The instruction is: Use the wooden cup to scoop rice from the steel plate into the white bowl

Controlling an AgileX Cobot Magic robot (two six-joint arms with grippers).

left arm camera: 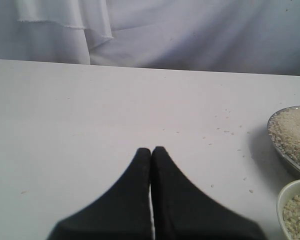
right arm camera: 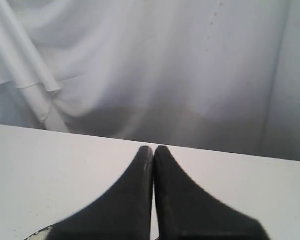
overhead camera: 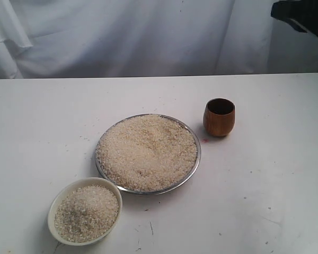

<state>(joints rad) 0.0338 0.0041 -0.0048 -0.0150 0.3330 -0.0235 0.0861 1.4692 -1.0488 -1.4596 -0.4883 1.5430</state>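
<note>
White counter (overhead camera: 270,201) carries every item. We take the steel plate (overhead camera: 197,159) as reference: it lies flat, with rice (overhead camera: 147,151) heaped across it. The white bowl (overhead camera: 52,210), also holding rice, sits just beside the plate's front-left rim; we cannot tell whether the rims touch. The wooden cup (overhead camera: 219,119) stands upright near the plate's rear-right rim, apart from it. The left fingers (left arm camera: 135,195) are pressed together over bare counter, left of the plate. The right fingers (right arm camera: 132,195) are pressed together, holding nothing.

steel plate (left arm camera: 281,154) and white bowl (left arm camera: 289,186) run off the left wrist view's edge
</note>
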